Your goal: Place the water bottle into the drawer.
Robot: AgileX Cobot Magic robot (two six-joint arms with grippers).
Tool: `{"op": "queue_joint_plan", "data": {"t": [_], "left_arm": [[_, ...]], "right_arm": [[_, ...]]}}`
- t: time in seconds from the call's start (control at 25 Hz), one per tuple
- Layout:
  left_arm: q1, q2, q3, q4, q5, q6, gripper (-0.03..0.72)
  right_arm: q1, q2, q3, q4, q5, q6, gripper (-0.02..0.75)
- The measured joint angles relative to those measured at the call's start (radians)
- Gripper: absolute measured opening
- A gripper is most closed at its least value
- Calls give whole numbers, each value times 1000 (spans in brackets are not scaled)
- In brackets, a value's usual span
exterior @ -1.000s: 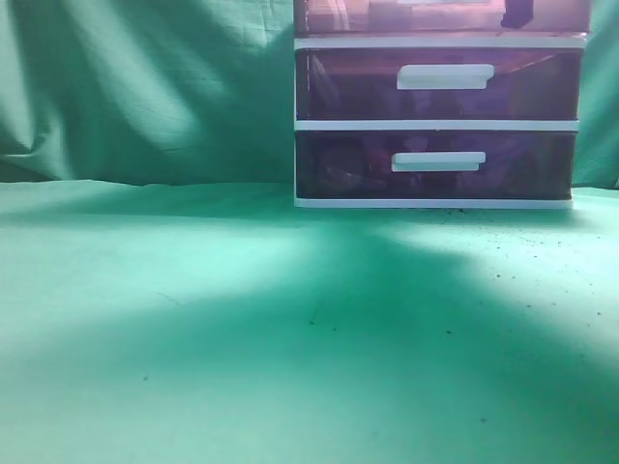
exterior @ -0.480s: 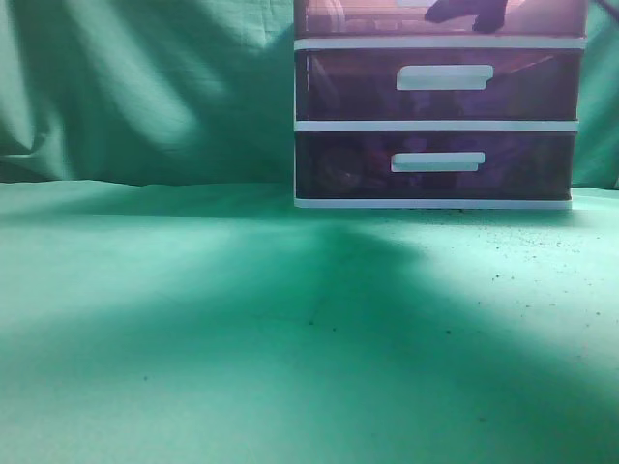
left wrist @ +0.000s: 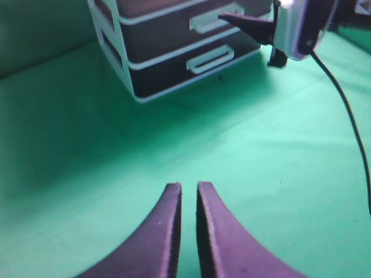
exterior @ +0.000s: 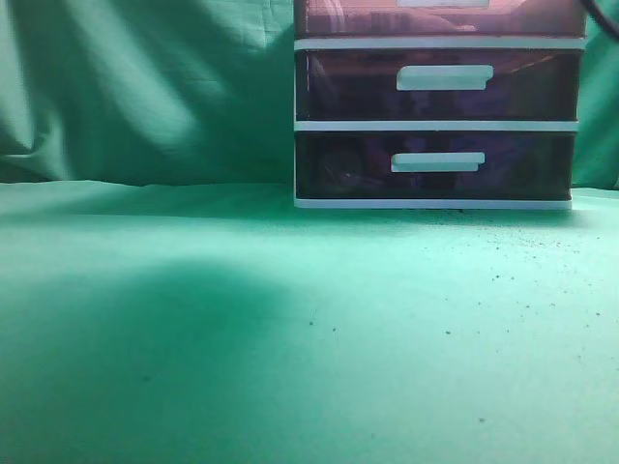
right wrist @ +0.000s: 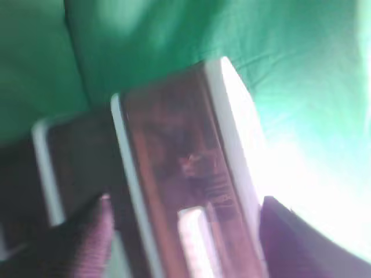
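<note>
This looks like a robot test room: green cloth point(exterior: 145, 106) hangs behind a white-framed drawer unit point(exterior: 437, 125) and covers the table point(exterior: 290, 329) under it.

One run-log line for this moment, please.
left pincer: shut, empty, above cloth | right pincer: open, straddling top drawer | bottle: not visible | top drawer: seems closed

Dim greenish light, a broad shadow on the cloth point(exterior: 193, 319), right wrist view motion-blurred with glare.

drawer point(exterior: 440, 16) cut off, right wrist view blurred
</note>
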Motion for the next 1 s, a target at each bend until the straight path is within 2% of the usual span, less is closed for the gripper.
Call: {"op": "queue_joint_plan", "data": {"t": [0.2,0.32,0.52,0.8,1.0], "left_arm": [[0,-167,147,-2,-122,9,70],[0,-298,271,-22,-189,40,70],[0,-531,488,-95,-265,62,70],[0,-788,694,-132,-299,66,70],[0,-906,778,-165,-303,66,70]], "right_arm": [[103,-172,13,274,309,56,127],[146,-254,14,401,501,71,0],[158,-383,14,597,756,182,0],[159,-550,14,627,981,409,0],[159,-688,37,671,1052,422,0]]}}
